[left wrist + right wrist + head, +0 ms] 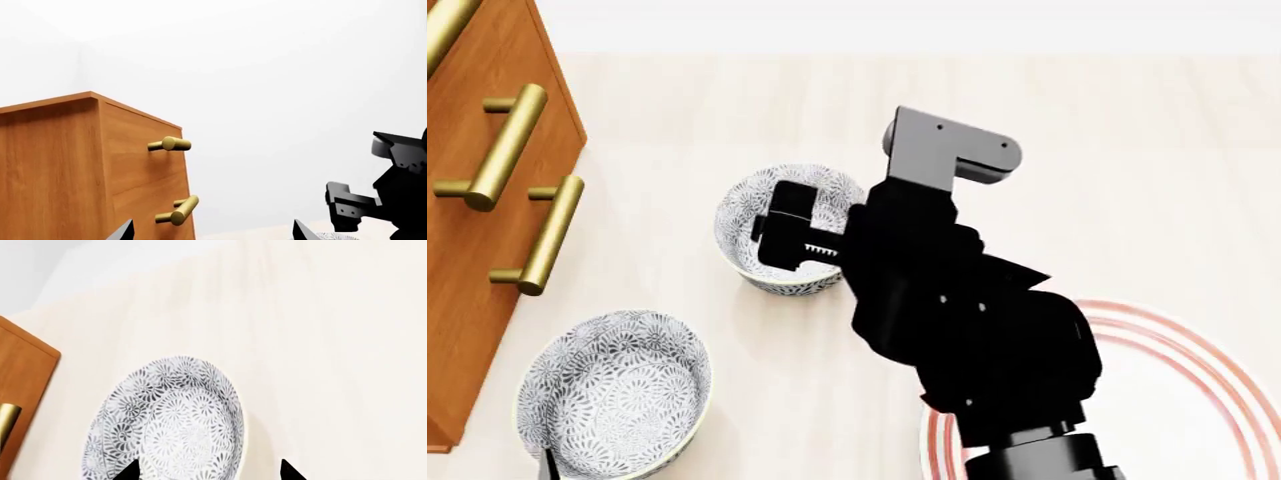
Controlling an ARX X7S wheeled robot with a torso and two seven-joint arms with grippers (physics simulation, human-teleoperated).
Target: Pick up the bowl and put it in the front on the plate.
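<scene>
A bowl [747,215] with a grey-blue flower pattern stands on the pale floor; the right wrist view shows it [167,420] close up. My right gripper [781,238] hangs over its rim, open [209,472], with one fingertip over the inside and the other outside, holding nothing. The white plate [1214,370] with red rings lies at the front right, partly hidden by my right arm. My left gripper [213,232] is open and empty, facing the dresser.
A second bowl of the same kind [614,390] stands at the front left. A wooden dresser [481,200] with brass handles [507,145] fills the left side; the left wrist view shows it [67,165] too. My right arm [393,190] shows in the left wrist view.
</scene>
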